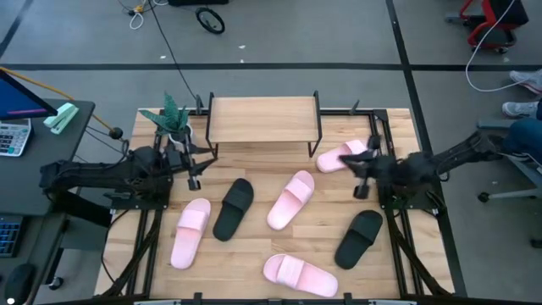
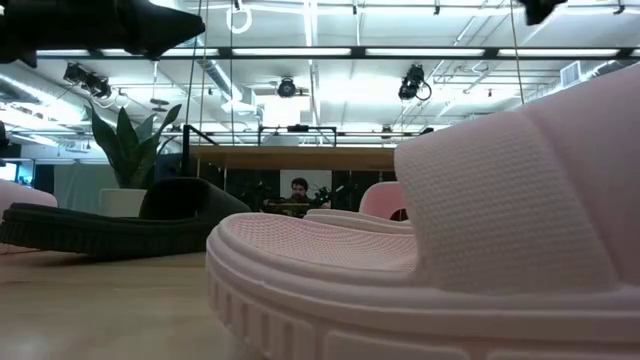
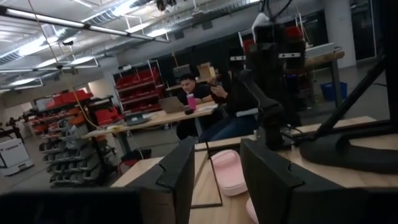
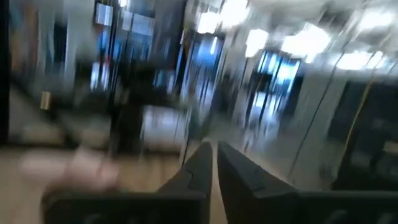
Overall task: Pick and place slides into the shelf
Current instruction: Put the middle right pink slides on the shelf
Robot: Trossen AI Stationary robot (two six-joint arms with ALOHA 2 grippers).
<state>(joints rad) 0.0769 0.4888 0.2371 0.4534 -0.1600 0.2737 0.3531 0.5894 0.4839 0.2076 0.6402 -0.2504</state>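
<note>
In the high view the shelf [image 1: 262,119], a light wood board on black wire legs, stands at the table's far edge. Four pink slides [image 1: 290,201] [image 1: 190,233] [image 1: 299,274] [image 1: 345,156] and two black slides [image 1: 233,208] [image 1: 359,237] lie sole-down on the tabletop. My left gripper [image 1: 195,176] hangs open near the shelf's left legs, holding nothing; its wrist view shows the fingers apart [image 3: 217,183]. My right gripper [image 1: 362,185] is beside the far-right pink slide, its fingers shut [image 4: 214,165] on nothing. The low view is filled by a near pink slide [image 2: 450,250].
A potted plant [image 1: 174,120] stands at the table's far left corner beside the shelf. A desk with a calculator [image 1: 13,135] is off the table's left. People sit at a bench in the room beyond [image 3: 193,93]. Bare wood shows between the slides near the middle.
</note>
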